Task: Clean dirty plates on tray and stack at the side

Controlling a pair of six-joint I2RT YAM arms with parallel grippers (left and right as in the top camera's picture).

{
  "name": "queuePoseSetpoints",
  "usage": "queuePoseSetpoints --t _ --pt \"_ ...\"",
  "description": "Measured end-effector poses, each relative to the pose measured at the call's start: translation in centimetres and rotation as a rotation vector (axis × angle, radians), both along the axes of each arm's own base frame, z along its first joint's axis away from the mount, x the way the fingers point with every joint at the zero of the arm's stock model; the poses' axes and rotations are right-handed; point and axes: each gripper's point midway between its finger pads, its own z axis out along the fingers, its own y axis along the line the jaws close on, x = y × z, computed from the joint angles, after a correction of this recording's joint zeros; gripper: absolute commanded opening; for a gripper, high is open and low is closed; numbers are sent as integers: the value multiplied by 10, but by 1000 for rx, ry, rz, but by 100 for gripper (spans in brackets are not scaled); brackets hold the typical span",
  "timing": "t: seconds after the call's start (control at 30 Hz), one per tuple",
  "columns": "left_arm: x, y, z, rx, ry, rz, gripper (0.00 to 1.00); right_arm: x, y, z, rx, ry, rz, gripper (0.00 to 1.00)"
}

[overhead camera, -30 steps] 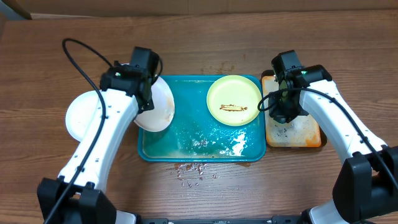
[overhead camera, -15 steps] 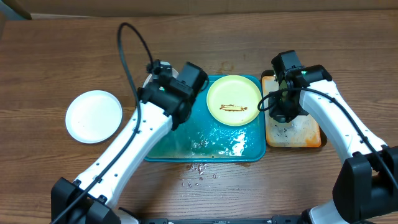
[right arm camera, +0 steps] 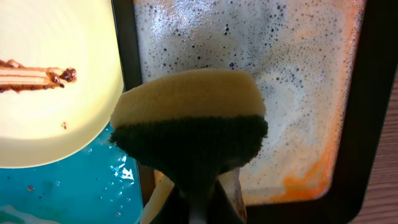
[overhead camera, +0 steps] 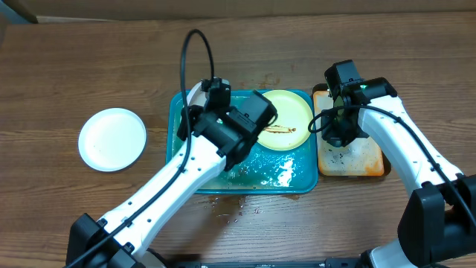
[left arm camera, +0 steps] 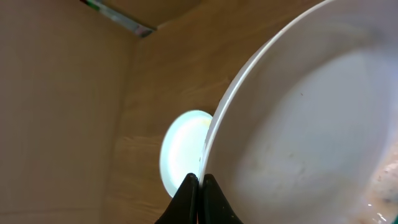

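Observation:
My left gripper [overhead camera: 202,112] is shut on the rim of a white plate [left arm camera: 311,124] and holds it tilted over the left part of the teal tray [overhead camera: 297,177]; overhead, only a sliver of this plate [overhead camera: 193,91] shows past the arm. The pale yellow-green plate [overhead camera: 286,112] with a brown smear lies in the tray's back right, partly covered by my left wrist. A second white plate [overhead camera: 112,138] lies on the table to the left. My right gripper [overhead camera: 342,135] is shut on a yellow and dark green sponge [right arm camera: 189,118] above the black tray [overhead camera: 368,160].
The black tray [right arm camera: 298,93] holds soapy foam. Foam and water lie in the teal tray's front [overhead camera: 286,173], and drops have spilled on the table before it [overhead camera: 230,205]. A cardboard wall runs along the back.
My left arm has swung right with the white plate, from the tray's left edge to over the tray, now covering part of the yellow-green plate. The right arm has not moved.

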Motion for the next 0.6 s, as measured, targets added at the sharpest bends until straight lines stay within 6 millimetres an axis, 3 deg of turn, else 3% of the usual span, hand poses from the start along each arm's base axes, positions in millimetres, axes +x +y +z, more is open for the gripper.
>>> queuePoseSetpoints --t 0.4,0.6 --pt "1 -1 34 174 -134 -18 4 0 0 0 0 0 0 4" --pt "-1 -8 41 206 -161 -40 4 0 0 0 1 -1 -1 4"
